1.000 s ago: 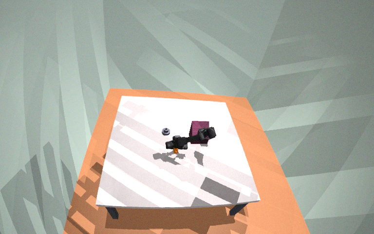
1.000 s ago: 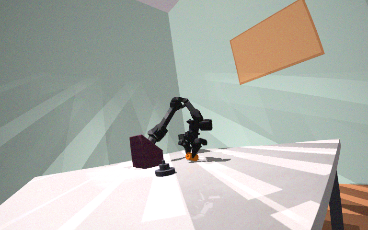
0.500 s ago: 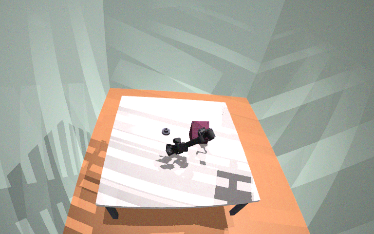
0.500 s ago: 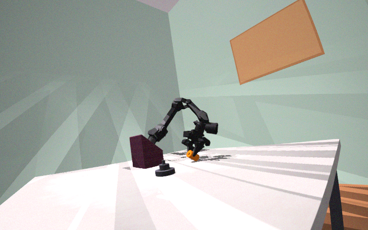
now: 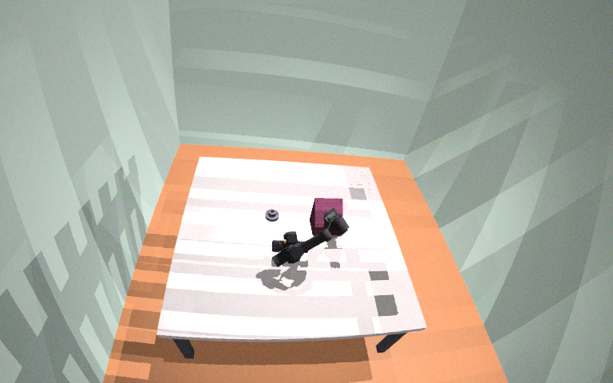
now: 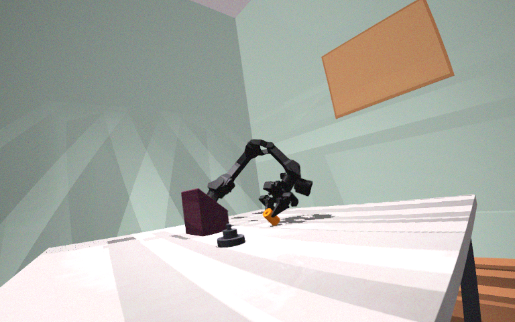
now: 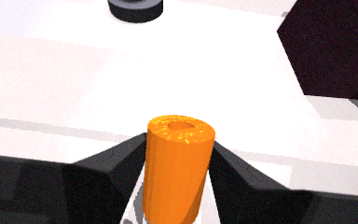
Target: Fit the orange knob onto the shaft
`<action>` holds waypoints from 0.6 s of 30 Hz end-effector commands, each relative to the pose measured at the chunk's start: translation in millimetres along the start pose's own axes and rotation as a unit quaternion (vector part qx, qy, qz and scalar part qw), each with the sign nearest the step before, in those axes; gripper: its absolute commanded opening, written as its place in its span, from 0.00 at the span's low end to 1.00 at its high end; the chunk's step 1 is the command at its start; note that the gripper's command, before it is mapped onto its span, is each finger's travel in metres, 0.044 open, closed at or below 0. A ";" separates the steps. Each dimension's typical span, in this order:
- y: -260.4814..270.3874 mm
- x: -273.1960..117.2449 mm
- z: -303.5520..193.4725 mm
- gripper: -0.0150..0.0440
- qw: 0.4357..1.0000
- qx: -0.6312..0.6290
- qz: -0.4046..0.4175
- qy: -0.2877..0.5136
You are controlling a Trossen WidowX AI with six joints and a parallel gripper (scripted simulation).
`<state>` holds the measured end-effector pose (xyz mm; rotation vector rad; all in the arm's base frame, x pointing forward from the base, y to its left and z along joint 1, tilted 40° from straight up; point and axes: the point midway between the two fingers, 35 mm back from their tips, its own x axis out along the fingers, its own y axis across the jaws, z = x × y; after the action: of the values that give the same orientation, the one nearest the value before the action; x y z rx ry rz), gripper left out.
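The orange knob point(image 6: 271, 217) point(image 7: 177, 177) is clasped between the fingertips of my gripper point(image 6: 270, 211) point(image 7: 178, 142), which is shut on it. The knob is tilted, and its end with the D-shaped hole faces up and towards the pedestal side in the exterior view. Its lower end is close to the table; whether it touches is unclear. The round dark pedestal point(image 5: 271, 217) point(image 6: 231, 240) point(image 7: 136, 12) stands apart from the knob, at the top edge of the wrist view. Its short shaft point(image 6: 228, 226) points up; the shaft's flat side cannot be seen.
A dark purple block point(image 5: 328, 205) point(image 6: 203, 218) point(image 7: 326, 51) carries the arm's base and stands to the right of the pedestal in the top view. The white table point(image 5: 253, 311) point(image 6: 182, 292) has striped light and shadow on it. A framed board point(image 6: 387, 60) hangs on the wall.
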<state>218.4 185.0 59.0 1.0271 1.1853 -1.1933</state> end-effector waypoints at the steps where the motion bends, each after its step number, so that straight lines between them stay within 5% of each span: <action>1: 0.3 -3.9 -3.4 0.56 0.999 0.001 0.001 -0.036; 18: 0.1 -12.1 -15.0 0.56 0.989 0.001 0.001 -0.145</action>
<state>216.7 199.9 68.1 0.8313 0.9705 -1.2880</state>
